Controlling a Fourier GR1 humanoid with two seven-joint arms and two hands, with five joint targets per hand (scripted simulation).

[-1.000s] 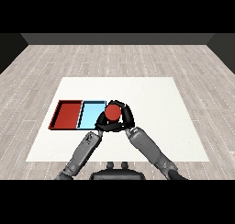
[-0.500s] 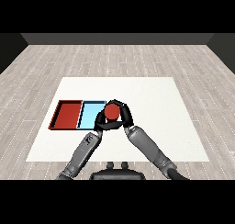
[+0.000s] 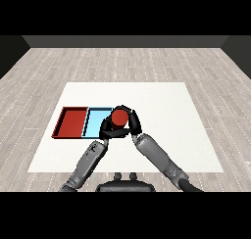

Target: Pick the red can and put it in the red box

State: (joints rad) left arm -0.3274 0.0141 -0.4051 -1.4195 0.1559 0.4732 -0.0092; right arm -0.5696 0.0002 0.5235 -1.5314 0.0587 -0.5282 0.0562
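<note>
Now I'm seeing both hands, right hand (image 3: pixel 133 121) and left hand (image 3: pixel 107 130), curling round the red can (image 3: pixel 120 117) at the light blue tray's (image 3: pixel 94 121) right edge, the red tray (image 3: pixel 72 122) lying to the left of that tray.

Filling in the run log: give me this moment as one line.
right hand: holding red can | left hand: touching can | can over light blue tray edge | red tray: empty

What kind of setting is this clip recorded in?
Probably a bare test room: a white table on pale plank flooring with dark walls, holding only a red tray, light blue tray and red can.
</note>
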